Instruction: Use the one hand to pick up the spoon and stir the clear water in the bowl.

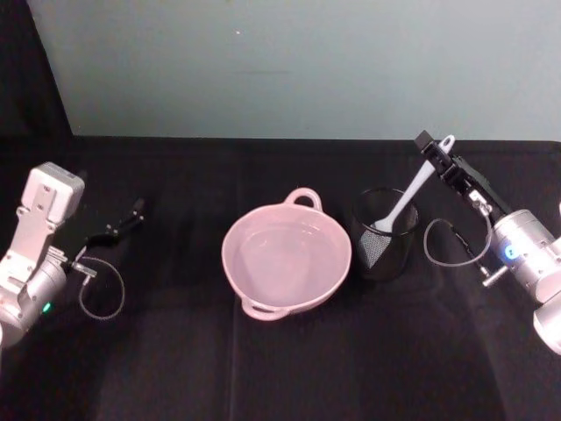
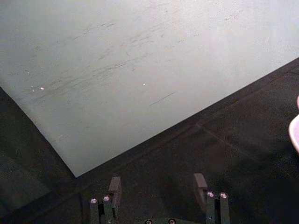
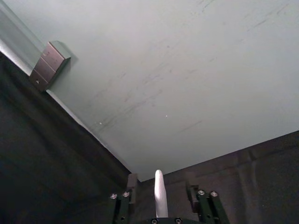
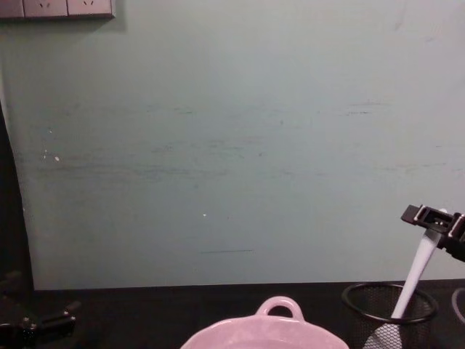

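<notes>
- The spoon [image 1: 410, 200] is seen standing tilted in a black mesh cup [image 1: 386, 256], just right of the pink bowl [image 1: 230, 254] on the dark counter [image 1: 175, 351]; its blade is half veiled by the mesh.
- The right pincer [image 1: 436, 151] is placed around the handle's upper end, released: in the right wrist view a gap is seen on each side of the handle.
- The water [image 1: 285, 254] is barely made out inside the bowl.
- In the chest view the bowl is cut off by the lower edge.
- The left pincer [image 2: 157, 181] is parked at the far left, fingers spread.
</notes>
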Action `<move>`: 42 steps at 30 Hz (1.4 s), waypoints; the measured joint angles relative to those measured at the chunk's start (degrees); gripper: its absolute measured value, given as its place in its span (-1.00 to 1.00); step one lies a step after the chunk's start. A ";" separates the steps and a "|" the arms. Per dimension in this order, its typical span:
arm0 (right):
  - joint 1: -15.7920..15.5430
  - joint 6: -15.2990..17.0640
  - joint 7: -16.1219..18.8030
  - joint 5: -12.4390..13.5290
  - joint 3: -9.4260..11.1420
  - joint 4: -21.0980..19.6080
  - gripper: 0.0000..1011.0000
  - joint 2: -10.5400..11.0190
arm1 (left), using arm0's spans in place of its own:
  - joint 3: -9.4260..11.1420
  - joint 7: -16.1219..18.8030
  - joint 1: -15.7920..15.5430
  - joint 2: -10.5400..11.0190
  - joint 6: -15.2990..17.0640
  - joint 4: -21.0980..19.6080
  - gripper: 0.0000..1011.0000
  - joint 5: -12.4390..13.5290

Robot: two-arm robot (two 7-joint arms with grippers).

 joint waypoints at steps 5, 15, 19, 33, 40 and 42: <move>0.20 -0.03 -0.05 0.28 -0.61 0.06 0.03 0.60 | 0.00 0.00 0.00 0.00 0.00 0.00 1.00 0.00; 0.67 -0.37 0.09 0.51 -1.38 0.05 -0.56 1.49 | 0.00 0.00 0.00 0.01 0.00 0.00 1.00 0.00; 0.66 -0.44 -0.05 0.09 -1.67 -1.00 -0.78 2.21 | 0.00 0.00 0.00 0.00 0.00 0.00 1.00 0.00; 0.34 -1.34 -4.32 -11.16 -4.45 -10.99 -0.78 7.81 | 0.00 0.00 0.00 0.00 0.00 0.00 1.00 0.01; 2.15 2.14 -4.59 -17.14 -6.21 -17.40 -0.78 11.25 | 0.00 0.00 0.00 0.00 0.00 0.00 1.00 0.00; 2.64 3.03 -4.38 -17.72 -6.40 -18.49 -0.78 11.64 | 0.00 0.00 0.00 0.00 0.00 0.00 1.00 0.01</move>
